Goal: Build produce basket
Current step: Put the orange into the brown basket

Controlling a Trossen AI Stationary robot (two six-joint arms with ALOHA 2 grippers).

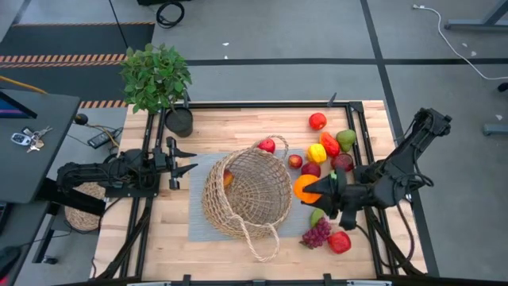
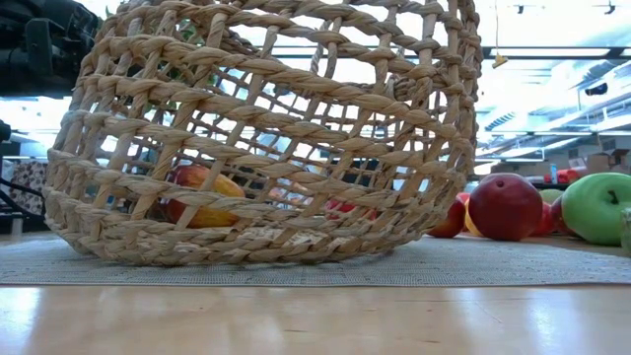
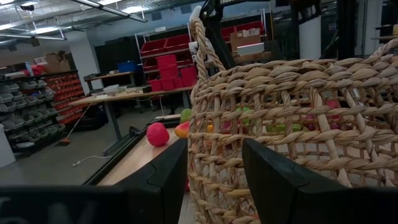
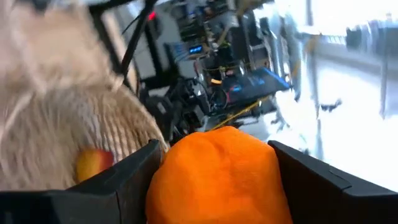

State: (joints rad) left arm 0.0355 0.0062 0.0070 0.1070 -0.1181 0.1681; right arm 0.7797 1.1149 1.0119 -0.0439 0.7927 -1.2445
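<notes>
The tan wicker basket (image 1: 246,195) stands upright on a grey mat (image 1: 198,226), with one red-yellow fruit (image 2: 197,197) inside. My right gripper (image 1: 316,191) is at the basket's right rim, shut on an orange (image 4: 217,177). My left gripper (image 1: 189,160) is open and empty just left of the basket; its fingers (image 3: 168,177) stand in front of the woven wall (image 3: 298,124). More produce lies right of the basket: red apples (image 1: 317,121), peppers (image 1: 321,149), a green fruit (image 1: 346,139), purple grapes (image 1: 316,234). My right gripper pinches the orange between its two fingers, one finger on each opposite side (image 4: 166,180). The fingers come roughly level from the table's right and point toward the basket. Whether the orange is clear of the mat does not show.
A leafy potted plant (image 1: 156,75) in a black pot (image 1: 179,121) stands at the far left of the table. Loose fruit crowds the table's right side around my right arm. A red apple (image 1: 267,145) lies by the basket's far handle. Bare wood shows along the near edge.
</notes>
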